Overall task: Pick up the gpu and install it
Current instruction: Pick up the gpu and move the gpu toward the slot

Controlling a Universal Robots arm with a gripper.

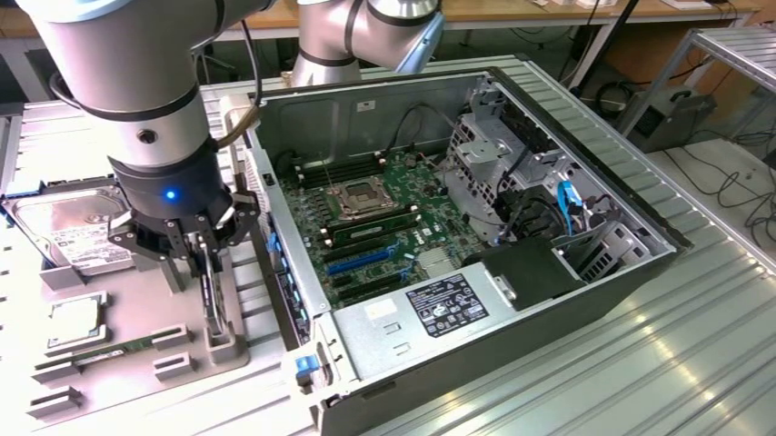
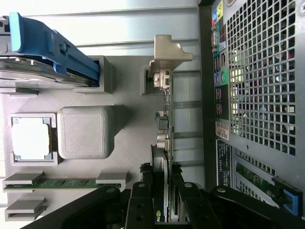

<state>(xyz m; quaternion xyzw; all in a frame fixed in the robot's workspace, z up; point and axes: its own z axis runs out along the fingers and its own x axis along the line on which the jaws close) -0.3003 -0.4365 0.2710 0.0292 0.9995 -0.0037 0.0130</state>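
Observation:
The gpu (image 1: 214,307) is a thin dark card standing on edge in a grey holder on the tray, at the exterior view's left beside the open computer case (image 1: 485,272). My gripper (image 1: 209,272) comes down on it from above, one finger on each face of the card. In the wrist view the gpu (image 2: 165,119) runs away from the gripper (image 2: 163,198) to its silver end bracket (image 2: 167,50), which sits at the holder's end block. The fingers (image 2: 143,200) press against the card's sides, shut on it. The motherboard (image 1: 376,227) with blue slots (image 1: 362,260) lies inside the case.
On the grey tray (image 1: 134,391) sit a hard drive (image 1: 71,222), a processor chip (image 1: 75,320) and a green memory stick (image 1: 115,350). The case's perforated rear wall (image 2: 257,86) stands close beside the gpu. A second arm (image 1: 363,32) rises behind the case.

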